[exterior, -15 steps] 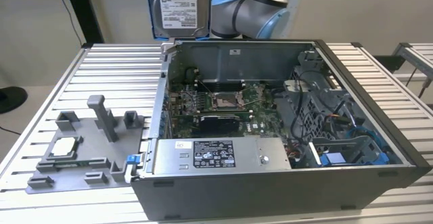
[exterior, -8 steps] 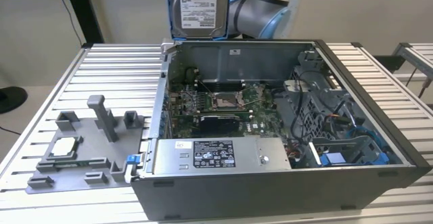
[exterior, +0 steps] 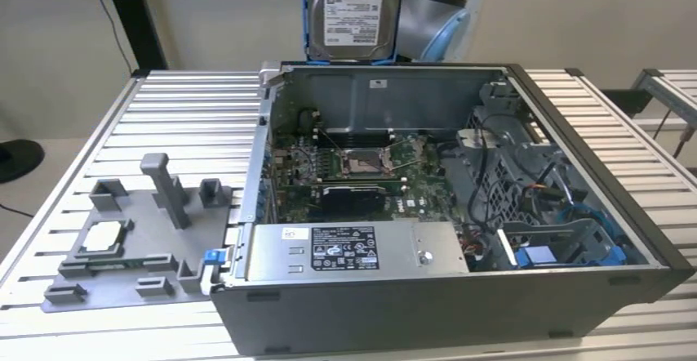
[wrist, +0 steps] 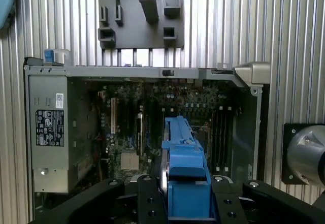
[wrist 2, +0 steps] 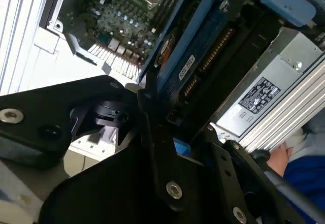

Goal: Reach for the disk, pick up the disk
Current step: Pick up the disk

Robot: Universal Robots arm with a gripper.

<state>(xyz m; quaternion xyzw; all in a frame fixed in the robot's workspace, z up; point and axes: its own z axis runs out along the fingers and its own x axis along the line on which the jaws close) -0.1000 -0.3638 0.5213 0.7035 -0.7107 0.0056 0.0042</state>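
The disk (exterior: 354,10), silver with a white label and blue side rails, hangs upright in the air above the back wall of the open computer case (exterior: 588,214) in the exterior view. In both wrist views my gripper (wrist: 185,196) is shut on it. Black fingers (wrist: 147,198) press the blue-railed disk (wrist: 185,158) from both sides, high over the motherboard. In the second wrist view the disk (wrist 2: 203,46) runs edge-on away from the gripper (wrist 2: 167,112), its connector side showing.
Inside the case lie the motherboard (exterior: 360,165) and a long grey box (exterior: 348,251) with a white sticker. A grey fixture plate (exterior: 130,247) with a small square chip (exterior: 104,234) sits on the slatted table (exterior: 185,116). A person's hand (wrist 2: 284,160) shows beside the case.
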